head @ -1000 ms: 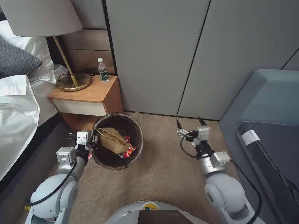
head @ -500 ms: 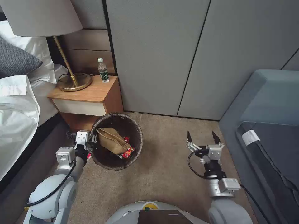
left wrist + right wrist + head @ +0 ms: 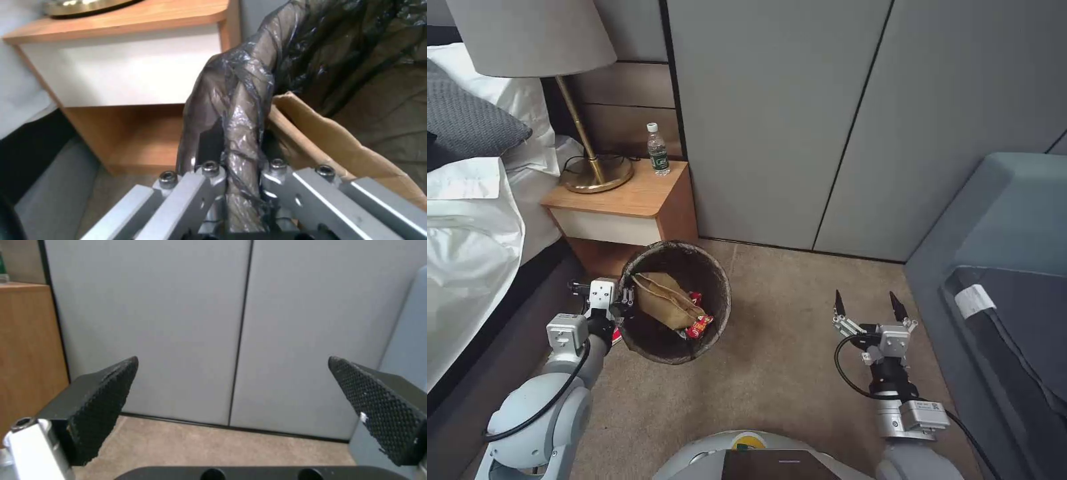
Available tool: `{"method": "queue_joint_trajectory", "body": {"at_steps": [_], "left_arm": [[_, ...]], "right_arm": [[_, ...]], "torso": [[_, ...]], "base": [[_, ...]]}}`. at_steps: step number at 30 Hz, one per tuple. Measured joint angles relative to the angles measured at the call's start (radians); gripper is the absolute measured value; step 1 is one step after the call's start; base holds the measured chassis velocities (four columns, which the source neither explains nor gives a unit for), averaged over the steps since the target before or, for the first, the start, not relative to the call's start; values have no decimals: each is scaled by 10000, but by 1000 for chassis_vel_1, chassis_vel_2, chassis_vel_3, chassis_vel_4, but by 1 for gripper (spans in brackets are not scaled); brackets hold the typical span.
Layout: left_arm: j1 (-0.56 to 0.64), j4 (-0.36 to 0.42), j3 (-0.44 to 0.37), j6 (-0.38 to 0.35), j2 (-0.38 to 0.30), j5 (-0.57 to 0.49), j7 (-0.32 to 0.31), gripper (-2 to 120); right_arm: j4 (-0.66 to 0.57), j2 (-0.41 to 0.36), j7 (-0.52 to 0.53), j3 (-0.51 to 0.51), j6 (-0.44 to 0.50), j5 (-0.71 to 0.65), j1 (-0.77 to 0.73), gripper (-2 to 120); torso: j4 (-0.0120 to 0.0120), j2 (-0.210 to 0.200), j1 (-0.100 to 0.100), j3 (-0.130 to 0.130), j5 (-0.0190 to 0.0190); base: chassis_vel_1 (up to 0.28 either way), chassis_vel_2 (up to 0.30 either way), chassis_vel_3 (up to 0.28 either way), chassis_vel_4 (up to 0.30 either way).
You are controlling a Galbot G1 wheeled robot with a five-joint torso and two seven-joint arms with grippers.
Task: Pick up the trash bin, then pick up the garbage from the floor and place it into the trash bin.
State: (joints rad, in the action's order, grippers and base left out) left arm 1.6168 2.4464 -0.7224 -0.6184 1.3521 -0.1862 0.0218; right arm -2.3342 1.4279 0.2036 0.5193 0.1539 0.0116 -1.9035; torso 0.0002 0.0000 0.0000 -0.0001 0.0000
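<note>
Black-bagged trash bin (image 3: 675, 303) rim clamped by left gripper (image 3: 622, 301) fingers as carry handle w/ garbage (image 3: 668, 301) inside; right gripper (image 3: 870, 308) fingers apart, idle over carpet.

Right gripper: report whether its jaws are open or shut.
Open. The right gripper hangs over bare carpet with its two black jaws spread wide, nothing between them; the right wrist view shows wall panel in the gap.

Silver-grey arms, black cables, black textured claw pads (image 3: 102, 403)

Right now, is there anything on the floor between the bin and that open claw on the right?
No: in the head view, bare carpet separates the trash bin from the right gripper.
</note>
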Motion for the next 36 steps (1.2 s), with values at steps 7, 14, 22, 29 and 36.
{"method": "queue_joint_trajectory", "body": {"at_steps": [7,14,22,29,36], "left_arm": [[2,38,1,-7,13,4,-9,3],[28,71,-3,-14,33,9,-13,3],[62,94,24,-14,71,30,-18,3],[75,104,28,-14,84,42,-19,3],[86,122,28,-14,100,50,-19,3]], "right_arm": [[17,-50,12,-12,-28,-17,24,100],[27,-72,32,-56,-77,-40,60,100],[79,-102,60,-92,-93,-87,74,100],[100,-140,86,-105,-113,-131,95,100],[105,-160,98,-118,-139,-166,113,100]], "torso": [[-1,0,0,0,0],[-2,0,-1,0,0],[-2,0,-1,0,1],[-3,0,0,1,0],[-3,0,0,0,1]], "base": [[20,18,12,19],[16,17,23,19],[30,33,42,29],[28,35,45,45],[33,36,30,31]]}}
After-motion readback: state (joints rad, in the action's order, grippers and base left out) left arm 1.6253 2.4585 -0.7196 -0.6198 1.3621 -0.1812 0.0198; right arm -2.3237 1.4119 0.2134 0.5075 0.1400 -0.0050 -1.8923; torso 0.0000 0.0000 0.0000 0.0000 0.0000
